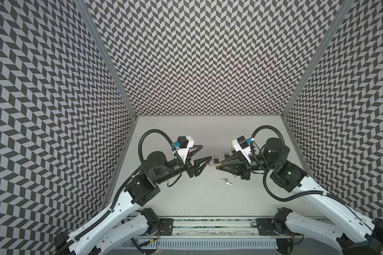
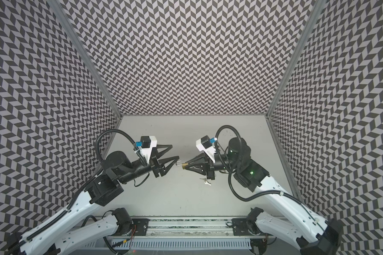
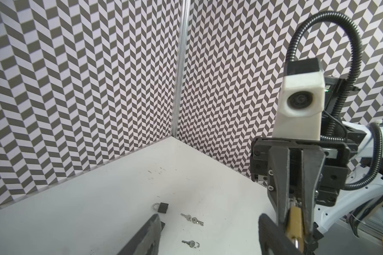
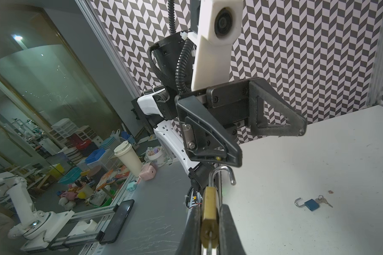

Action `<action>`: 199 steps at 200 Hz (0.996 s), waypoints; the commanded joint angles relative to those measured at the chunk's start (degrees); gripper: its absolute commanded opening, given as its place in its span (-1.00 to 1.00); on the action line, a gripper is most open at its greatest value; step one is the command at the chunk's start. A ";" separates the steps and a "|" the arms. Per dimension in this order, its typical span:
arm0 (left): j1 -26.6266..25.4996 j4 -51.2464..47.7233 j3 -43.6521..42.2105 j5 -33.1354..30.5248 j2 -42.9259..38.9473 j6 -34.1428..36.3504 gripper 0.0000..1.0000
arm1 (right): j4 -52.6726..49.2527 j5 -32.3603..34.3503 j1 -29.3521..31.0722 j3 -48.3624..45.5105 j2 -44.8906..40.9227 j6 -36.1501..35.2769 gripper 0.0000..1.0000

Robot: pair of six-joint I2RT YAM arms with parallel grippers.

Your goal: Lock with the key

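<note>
The right gripper [image 1: 221,165] is clamped on the brass padlock [image 4: 210,212], whose open shackle [image 4: 230,175] points at the left gripper [image 1: 206,152]. The left gripper's jaws stand apart, one fingertip just beside the shackle. The keys [image 1: 226,181] lie untouched on the surface [image 1: 186,198], below the right gripper.

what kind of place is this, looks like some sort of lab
Most likely a robotics lab test cell: two robot arms at a white table walled by chevron-patterned panels, padlocks and keys as props, and cluttered storage bins outside.
</note>
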 commanded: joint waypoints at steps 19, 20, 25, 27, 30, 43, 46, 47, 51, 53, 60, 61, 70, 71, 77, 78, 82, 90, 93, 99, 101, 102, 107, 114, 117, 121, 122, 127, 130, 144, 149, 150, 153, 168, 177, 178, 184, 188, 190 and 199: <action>0.16 0.84 0.58 1.90 0.17 0.59 0.39 | 3.07 -1.95 0.02 1.35 -1.55 -0.66 -1.00; 0.19 0.86 0.56 1.90 0.14 0.59 0.39 | 3.06 -1.99 0.02 1.35 -1.58 -0.63 -1.00; 0.17 0.96 0.41 1.90 0.05 0.59 0.39 | 3.16 -1.99 0.02 1.35 -1.68 -0.68 -1.00; 0.21 0.94 0.37 1.90 0.10 0.59 0.39 | 3.24 -1.96 0.02 1.35 -1.69 -0.68 -1.00; 0.16 0.89 0.32 1.91 0.05 0.60 0.39 | 3.24 -1.95 0.02 1.35 -1.77 -0.63 -1.00; 0.16 1.03 0.03 2.31 0.13 0.50 0.38 | 3.28 -1.69 0.02 1.29 -1.94 -0.72 -1.00; 0.15 1.01 -0.03 2.48 0.19 0.50 0.38 | 3.31 -1.64 0.02 1.34 -1.95 -0.75 -1.00; 0.19 0.99 -0.01 2.54 0.20 0.50 0.38 | 3.32 -1.62 0.02 1.35 -2.00 -0.76 -1.00; 0.19 0.97 -0.08 2.83 0.21 0.50 0.37 | 3.32 -1.61 0.08 1.35 -2.04 -0.62 -1.00; 0.20 0.96 -0.10 3.03 0.25 0.50 0.37 | 3.45 -1.60 0.04 1.31 -2.04 -0.64 -1.00; 0.22 1.05 -0.25 3.57 0.21 0.50 0.36 | 3.61 -1.37 0.02 1.26 -2.19 -0.49 -1.00; 0.22 1.09 -0.25 3.66 0.17 0.50 0.36 | 3.64 -1.31 0.02 1.26 -2.21 -0.54 -1.00; 0.14 1.23 -0.51 4.38 0.13 0.58 0.36 | 3.67 -0.66 0.02 1.09 -2.45 -0.57 -1.00; 0.14 1.22 -0.51 4.50 0.13 0.58 0.36 | 3.71 -0.56 0.02 1.05 -2.51 -0.58 -1.00; 0.21 1.37 -0.69 5.29 0.12 0.72 0.35 | 3.88 0.27 0.02 0.89 -2.85 -0.48 -1.00; 0.17 1.39 -0.74 5.44 0.03 0.74 0.35 | 3.91 0.43 0.02 0.86 -2.88 -0.49 -1.00; 0.16 1.59 -0.92 6.08 -0.13 0.84 0.35 | 4.07 1.03 0.00 0.68 -3.11 -0.41 -1.00; 0.19 1.82 -1.12 7.48 -0.22 1.10 0.34 | 4.43 2.00 0.08 0.39 -3.49 -0.11 -1.00; 0.18 1.84 -1.13 7.92 -0.29 1.18 0.34 | 4.60 2.20 0.03 0.32 -3.56 0.04 -1.00; 0.20 2.04 -1.28 8.71 -0.42 1.20 0.33 | 4.72 2.27 0.02 0.29 -3.71 0.17 -1.00; 0.20 2.13 -1.35 8.98 -0.47 1.27 0.33 | 4.77 2.27 0.02 0.27 -3.71 0.08 -1.00; 0.21 2.16 -1.37 9.13 -0.48 1.28 0.34 | 4.75 2.27 0.02 0.24 -3.71 0.05 -1.00; 0.17 2.52 -1.52 9.86 -0.66 1.43 0.33 | 4.57 2.34 0.10 0.36 -3.63 0.13 -1.00; 0.14 2.89 -1.68 10.65 -1.04 1.55 0.33 | 4.29 2.31 0.03 0.43 -3.46 0.06 -1.00; 0.18 3.09 -1.81 11.02 -1.17 1.56 0.33 | 4.14 2.41 0.05 0.44 -3.33 0.05 -1.00; 0.22 3.23 -1.84 11.39 -1.26 1.63 0.33 | 3.94 2.36 -0.01 0.53 -3.21 0.04 -1.00; 0.18 3.28 -1.84 11.48 -1.27 1.64 0.33 | 3.85 2.31 0.01 0.54 -3.20 0.08 -1.00; 0.18 3.34 -1.90 11.48 -1.46 1.64 0.33 | 3.68 2.35 0.02 0.61 -3.10 -0.05 -1.00; 0.18 3.31 -1.90 11.29 -1.60 1.64 0.33 | 3.68 2.28 0.02 0.64 -3.10 -0.01 -1.00; 0.17 2.59 -1.88 8.95 -2.26 1.56 0.32 | 4.10 1.88 0.02 0.53 -3.34 0.19 -1.00; 0.14 2.23 -1.86 7.85 -2.52 1.49 0.32 | 4.31 1.72 0.03 0.52 -3.52 0.18 -1.00; 0.14 2.17 -1.85 7.60 -2.56 1.48 0.32 | 4.34 1.73 0.03 0.50 -3.57 0.19 -1.00; 0.17 1.92 -1.92 6.85 -2.77 1.36 0.31 | 4.38 1.78 0.02 0.50 -3.68 0.18 -1.00; 0.16 1.49 -2.44 3.44 -4.01 0.72 0.28 | 4.16 3.19 0.03 0.47 -4.45 -0.12 -1.00; 0.15 1.66 -2.87 3.15 -4.82 0.76 0.28 | 3.51 4.70 -0.06 0.47 -4.87 -0.40 -1.00; 0.15 1.70 -2.88 3.09 -4.90 0.76 0.28 | 3.46 4.89 -0.06 0.47 -4.91 -0.41 -1.00; 0.15 2.00 -3.19 2.96 -5.38 0.68 0.28 | 3.01 6.24 -0.06 0.47 -5.17 -0.53 -1.00; 0.16 2.20 -3.39 3.00 -5.79 0.62 0.29 | 2.76 7.18 -0.06 0.43 -5.36 -0.57 -1.00; 0.14 2.39 -3.48 3.03 -5.93 0.60 0.30 | 2.67 7.67 -0.06 0.44 -5.42 -0.47 -1.00; 0.21 3.15 -4.00 3.72 -6.60 0.72 0.35 | 2.17 9.58 -0.15 0.36 -5.66 -0.54 -1.00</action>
